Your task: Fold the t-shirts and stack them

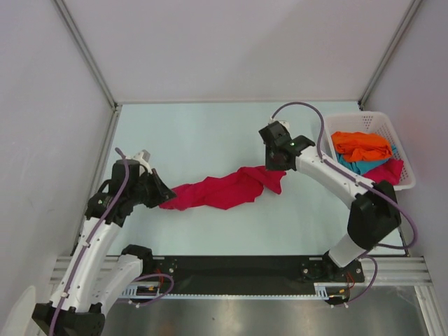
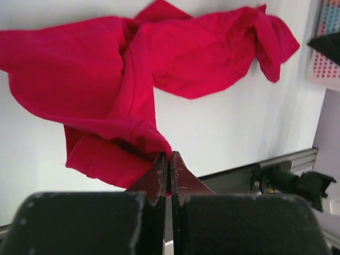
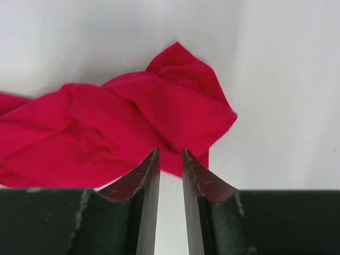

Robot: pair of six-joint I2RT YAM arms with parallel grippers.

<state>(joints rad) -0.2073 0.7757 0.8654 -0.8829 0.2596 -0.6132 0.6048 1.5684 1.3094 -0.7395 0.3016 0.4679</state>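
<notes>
A crimson t-shirt (image 1: pixel 224 190) lies crumpled in a long, twisted band across the middle of the pale surface (image 1: pixel 210 140), running from near left to a little farther right. The left end effector (image 1: pixel 164 197) sits at the shirt's left end. In its wrist view the two fingers are pressed together on a raised fold of the red cloth (image 2: pixel 169 159), and the rest of the shirt (image 2: pixel 133 79) spreads out beyond them in loose folds.

The right end effector (image 1: pixel 275 166) is at the shirt's right end. Its wrist view shows the fingers a narrow gap apart (image 3: pixel 170 156), their tips over the near edge of a bunched corner of the shirt (image 3: pixel 133 122). Bare surface shows through the gap lower down.

A white slatted basket (image 1: pixel 360 122) stands at the far right. It holds an orange t-shirt (image 1: pixel 360 145) on top, a teal t-shirt (image 1: pixel 360 166) under it, and a second crimson cloth (image 1: pixel 388 171) at its near right side.
</notes>
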